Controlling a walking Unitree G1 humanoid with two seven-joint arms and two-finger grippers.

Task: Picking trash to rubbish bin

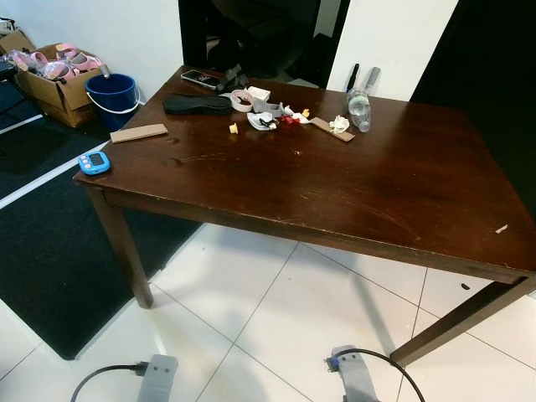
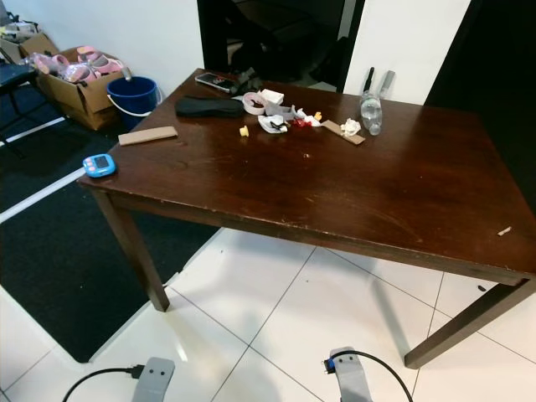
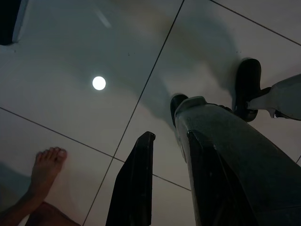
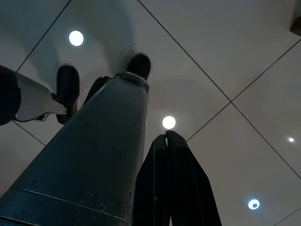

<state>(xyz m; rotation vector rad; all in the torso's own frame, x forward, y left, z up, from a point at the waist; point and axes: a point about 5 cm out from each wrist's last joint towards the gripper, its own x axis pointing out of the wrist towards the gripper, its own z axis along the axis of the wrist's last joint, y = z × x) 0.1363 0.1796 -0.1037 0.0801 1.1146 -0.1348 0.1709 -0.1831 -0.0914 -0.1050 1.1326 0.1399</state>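
— Where was the trash?
— Paper scraps [image 1: 270, 118] lay bunched near the table's [image 1: 352, 193] far edge, beside a plastic bottle [image 1: 359, 109] on its side; a blue bucket [image 1: 112, 96] stood on the floor past the far left corner.
— And the grippers?
— Both hung low over the floor tiles. The left gripper [image 3: 169, 179] had its fingers apart, holding nothing; the right gripper [image 4: 171, 183] had its fingers pressed together, empty.

Small scraps [image 1: 280, 119] on the desk [image 1: 335, 184] are too small to identify. Cardboard box [image 1: 50, 79] is cut by the frame edge (contents indistinct). A person's foot [image 3: 47, 165] is cropped.
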